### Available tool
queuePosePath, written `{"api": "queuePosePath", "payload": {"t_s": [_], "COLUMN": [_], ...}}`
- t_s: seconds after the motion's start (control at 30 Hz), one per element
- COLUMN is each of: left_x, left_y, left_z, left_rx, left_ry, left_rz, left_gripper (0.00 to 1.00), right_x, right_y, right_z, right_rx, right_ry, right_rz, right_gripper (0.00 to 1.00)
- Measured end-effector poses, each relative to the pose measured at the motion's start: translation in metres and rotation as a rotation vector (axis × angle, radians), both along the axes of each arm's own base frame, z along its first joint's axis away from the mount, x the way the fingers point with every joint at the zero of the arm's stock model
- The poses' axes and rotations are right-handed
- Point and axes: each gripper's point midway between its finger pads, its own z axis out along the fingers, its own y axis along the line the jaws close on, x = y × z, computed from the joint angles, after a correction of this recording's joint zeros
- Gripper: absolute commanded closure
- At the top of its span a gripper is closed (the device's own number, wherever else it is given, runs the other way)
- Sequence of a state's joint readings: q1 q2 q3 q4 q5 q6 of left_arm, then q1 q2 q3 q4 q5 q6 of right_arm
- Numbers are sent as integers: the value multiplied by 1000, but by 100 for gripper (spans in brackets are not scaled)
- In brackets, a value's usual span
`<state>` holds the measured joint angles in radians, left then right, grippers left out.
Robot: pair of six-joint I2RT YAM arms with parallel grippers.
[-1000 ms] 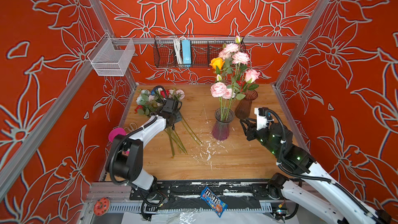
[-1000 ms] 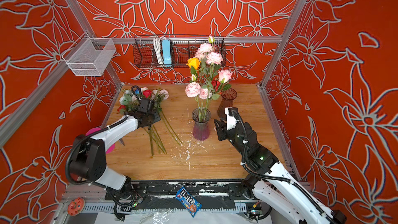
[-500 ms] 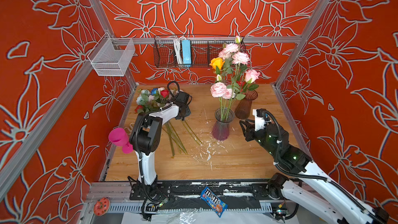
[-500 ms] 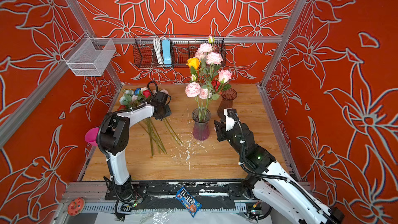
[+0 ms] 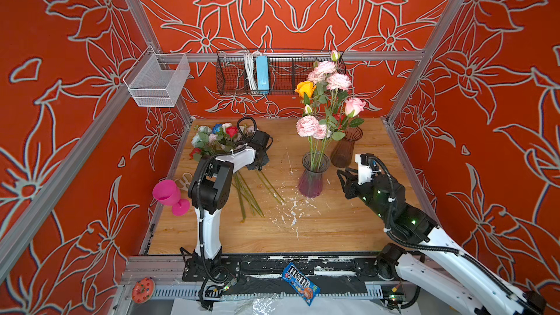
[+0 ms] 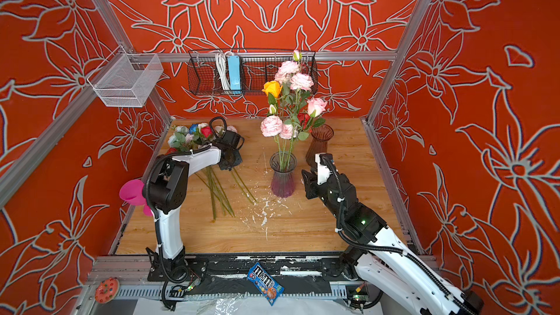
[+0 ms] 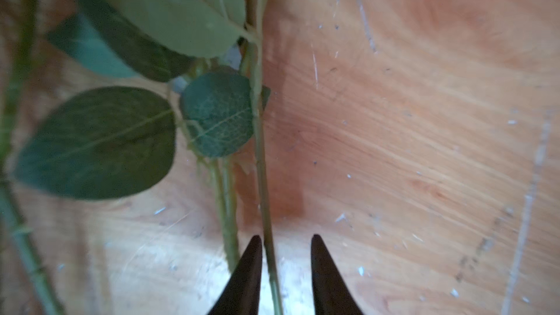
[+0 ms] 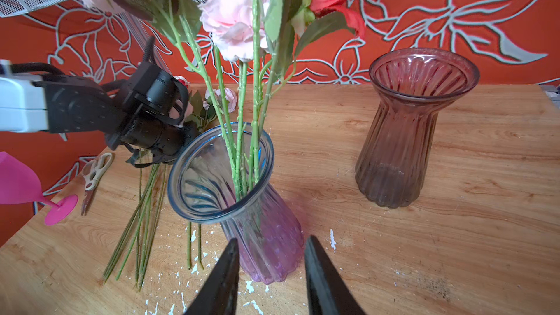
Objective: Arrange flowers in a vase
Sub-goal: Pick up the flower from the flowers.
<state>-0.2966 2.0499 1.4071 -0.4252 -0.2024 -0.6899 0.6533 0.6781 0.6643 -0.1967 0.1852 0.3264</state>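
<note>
A clear purple-tinted vase (image 5: 313, 178) (image 6: 282, 178) (image 8: 272, 207) stands mid-table with several pink, orange and red flowers (image 5: 325, 86) (image 6: 291, 80) (image 8: 230, 25) upright in it. More loose flowers (image 5: 218, 136) (image 6: 194, 134) lie at the back left, their stems (image 5: 245, 189) pointing toward the front. My left gripper (image 5: 260, 159) (image 6: 230, 159) (image 7: 286, 236) is down over these stems, open. One thin green stem (image 7: 260, 162) runs between its jaws, against one finger. My right gripper (image 5: 344, 177) (image 6: 306, 178) (image 8: 271, 238) hovers open just right of the vase, holding nothing.
An empty brown ribbed vase (image 5: 345, 146) (image 8: 403, 134) stands behind and to the right of the purple one. A pink goblet (image 5: 168, 193) and scissors (image 5: 183, 178) sit at the left edge. A black wire basket (image 5: 272, 71) and a white mesh basket (image 5: 157, 83) hang on the walls.
My left arm has folded up and its gripper has shifted right along the loose stems, with its jaws narrowing around one stem. The right gripper has barely moved.
</note>
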Motion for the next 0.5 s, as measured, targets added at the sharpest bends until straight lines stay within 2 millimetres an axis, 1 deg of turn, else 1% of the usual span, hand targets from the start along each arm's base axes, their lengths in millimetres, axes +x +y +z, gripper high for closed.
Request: {"api": "queuePosePath", "payload": {"t_s": [0.07, 0.17, 0.2, 0.3, 0.4, 0.5], "left_x": [4, 5, 5, 6, 6, 4], "left_y": [-1, -2, -3, -8, -23, -44], "left_z": [-1, -2, -2, -1, 5, 24], "left_rx": [1, -2, -1, 3, 25, 65], "left_ry": [-3, -4, -4, -6, -13, -49], "left_rz": [-2, -10, -19, -68, -147, -231], "left_gripper": [83, 96, 99, 100, 100, 100], "right_x": [0, 0, 0, 0, 0, 0], "right_y": [0, 0, 0, 0, 0, 0], "right_z": [0, 0, 0, 0, 0, 0], "right_rx": [0, 0, 0, 0, 0, 0], "right_ry": [0, -1, -1, 0, 0, -1], "right_rz": [0, 0, 0, 0, 0, 0], "right_gripper": [63, 63, 63, 63, 63, 63]}}
